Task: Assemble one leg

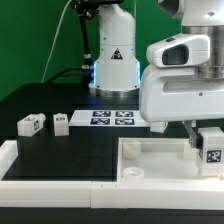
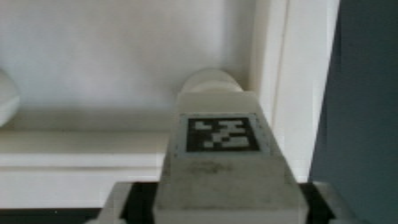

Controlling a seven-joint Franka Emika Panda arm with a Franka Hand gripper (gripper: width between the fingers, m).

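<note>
The gripper [image 1: 208, 140] is closing its jaws on the leg [image 2: 221, 150], which is upright over the tabletop [image 1: 150, 158] at the exterior view's right, probably to lower it into a corner; this tray seems otherwise empty, and three spare legs [image 1: 30, 123] lie outside it.

The leg [image 2: 222, 175] and tabletop [image 1: 150, 160] look smooth matt white plastic.

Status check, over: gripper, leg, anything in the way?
Gripper closing on the leg. Leg upright over the tabletop, exterior view's right. Loose legs lie off the tabletop; nothing seen blocking.
</note>
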